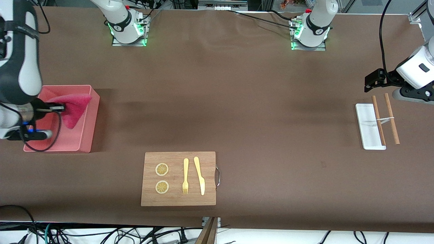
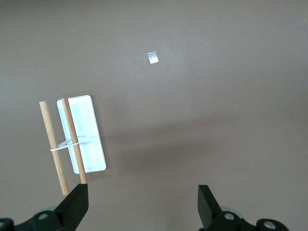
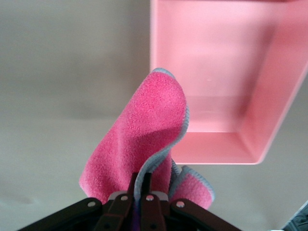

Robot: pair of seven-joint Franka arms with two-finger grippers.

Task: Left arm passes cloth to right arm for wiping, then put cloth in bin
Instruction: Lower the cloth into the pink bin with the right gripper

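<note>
The right tool (image 3: 139,192) was pinched tight on the cloth (image 1: 73,108), holding it over the bin (image 1: 89,135) at the right arm's end of the bench (image 1: 237,101), probably so that letting go would drop it inside. The cloth hung folded, pink face out, with a grey edge showing. The left tool (image 2: 144,202) waited spread wide and empty over the bench, near a white tray (image 1: 368,127) and two wooden sticks (image 1: 391,118).

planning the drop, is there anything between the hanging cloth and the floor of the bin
Nothing shows there. In the right wrist view the cloth, pinched in the right gripper, hangs by the bin, whose visible floor is bare.
</note>
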